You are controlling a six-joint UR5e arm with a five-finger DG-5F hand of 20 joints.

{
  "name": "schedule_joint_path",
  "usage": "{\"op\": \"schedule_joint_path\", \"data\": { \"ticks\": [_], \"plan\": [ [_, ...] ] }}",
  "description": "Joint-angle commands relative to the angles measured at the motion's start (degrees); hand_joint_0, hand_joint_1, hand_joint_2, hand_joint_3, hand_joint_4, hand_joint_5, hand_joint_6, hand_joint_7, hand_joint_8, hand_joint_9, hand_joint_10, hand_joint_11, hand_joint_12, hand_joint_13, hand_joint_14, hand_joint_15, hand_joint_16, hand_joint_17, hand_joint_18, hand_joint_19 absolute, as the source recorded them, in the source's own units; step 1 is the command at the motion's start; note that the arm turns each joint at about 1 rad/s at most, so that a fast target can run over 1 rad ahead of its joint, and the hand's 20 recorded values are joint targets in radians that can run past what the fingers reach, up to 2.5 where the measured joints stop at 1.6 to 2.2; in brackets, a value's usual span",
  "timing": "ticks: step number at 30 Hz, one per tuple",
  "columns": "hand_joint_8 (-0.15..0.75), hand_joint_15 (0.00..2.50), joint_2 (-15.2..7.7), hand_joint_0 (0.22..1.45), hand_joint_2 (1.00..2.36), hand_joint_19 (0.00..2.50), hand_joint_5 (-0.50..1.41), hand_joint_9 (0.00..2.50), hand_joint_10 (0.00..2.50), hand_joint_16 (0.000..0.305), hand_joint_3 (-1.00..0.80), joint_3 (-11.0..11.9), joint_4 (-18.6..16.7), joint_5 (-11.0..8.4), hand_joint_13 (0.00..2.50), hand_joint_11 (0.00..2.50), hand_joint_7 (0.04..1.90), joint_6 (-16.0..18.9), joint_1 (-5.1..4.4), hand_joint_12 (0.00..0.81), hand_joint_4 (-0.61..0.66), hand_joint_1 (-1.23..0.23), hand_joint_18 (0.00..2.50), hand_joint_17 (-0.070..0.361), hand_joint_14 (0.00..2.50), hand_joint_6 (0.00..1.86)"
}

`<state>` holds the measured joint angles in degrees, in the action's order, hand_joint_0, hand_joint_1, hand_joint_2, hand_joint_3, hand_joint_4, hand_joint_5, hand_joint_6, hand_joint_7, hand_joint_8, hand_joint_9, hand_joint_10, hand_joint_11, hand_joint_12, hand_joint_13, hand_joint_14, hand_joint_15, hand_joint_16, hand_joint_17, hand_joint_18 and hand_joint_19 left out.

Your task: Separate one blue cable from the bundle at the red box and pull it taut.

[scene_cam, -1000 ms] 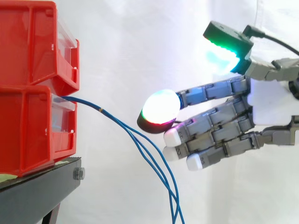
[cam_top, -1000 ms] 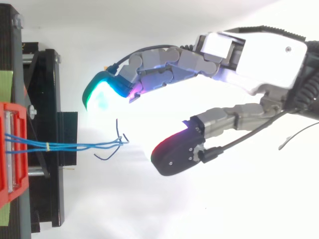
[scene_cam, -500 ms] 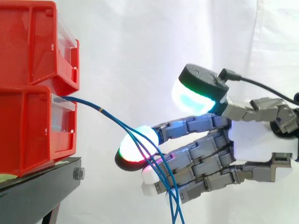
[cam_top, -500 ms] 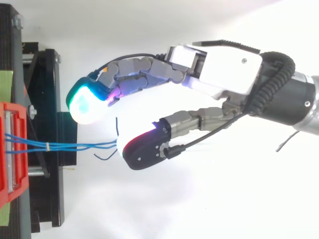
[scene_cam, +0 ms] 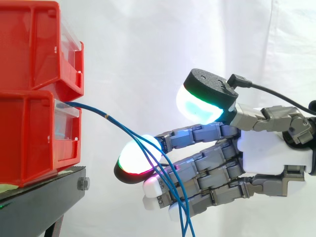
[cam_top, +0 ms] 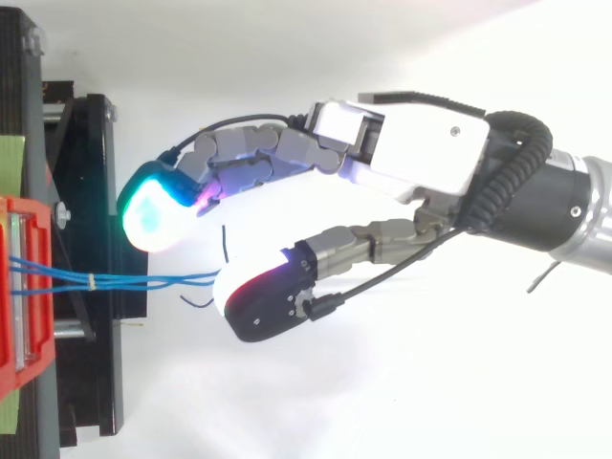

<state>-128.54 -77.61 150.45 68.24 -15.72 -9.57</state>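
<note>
Several thin blue cables (scene_cam: 123, 129) leave the lower red box (scene_cam: 29, 133) as one bundle. A small yellowish band (cam_top: 91, 281) ties them, and they sag down to the right. From the right my hand (scene_cam: 271, 153) reaches in with its fingers nearly straight and spread, so it is open. In the side view the cables cross in front of the fingertips (scene_cam: 136, 158). In the top view the cables (cam_top: 143, 280) run from the red box (cam_top: 14, 287) and end below the gap between the cyan-glowing fingers (cam_top: 153, 210) and the thumb pad (cam_top: 258, 301) of my hand (cam_top: 421, 153). Nothing is pinched.
A second red bin (scene_cam: 34, 44) sits on top of the lower one, both on a black stand (scene_cam: 39, 197) at the left. The stand (cam_top: 91, 287) juts out under the cables. A white curtain hangs behind.
My hand has moved left toward the red box and dropped lower, but the cable ends still hang below it. The cables have not visibly shifted.
</note>
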Motion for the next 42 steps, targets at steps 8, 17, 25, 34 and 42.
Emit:
{"op": "schedule_joint_path", "data": {
  "ticks": [8,17,25,34,42],
  "plan": [
    [0.267,0.24,-4.8,0.55,1.0,0.5,-0.2,0.53,0.01,0.048,-0.47,4.0,-0.6,2.68,0.43,0.4,0.81,1.5,0.34,0.354,0.23,-0.59,0.31,0.109,0.01,0.5],
    [0.268,0.25,-7.2,0.56,1.0,0.5,-0.21,0.54,0.01,0.048,-0.47,6.3,-0.9,6.11,0.45,0.42,0.87,6.5,0.52,0.352,0.22,-0.59,0.32,0.108,0.01,0.5],
    [0.263,0.28,-7.3,0.56,1.0,0.52,-0.21,0.55,0.02,0.048,-0.47,6.3,-0.8,9.36,0.47,0.46,0.9,12.0,0.96,0.356,0.22,-0.6,0.33,0.108,0.01,0.5],
    [0.263,0.28,-7.3,0.57,1.0,0.52,-0.21,0.56,0.01,0.048,-0.47,6.3,-1.0,12.62,0.48,0.47,0.94,11.4,1.75,0.355,0.22,-0.6,0.34,0.108,0.01,0.5],
    [0.261,0.28,-7.3,0.59,1.01,0.53,-0.2,0.57,0.01,0.047,-0.4,6.8,-0.7,14.2,0.49,0.49,0.98,12.2,3.15,0.353,0.22,-0.61,0.35,0.107,0.01,0.5]
  ]
}}
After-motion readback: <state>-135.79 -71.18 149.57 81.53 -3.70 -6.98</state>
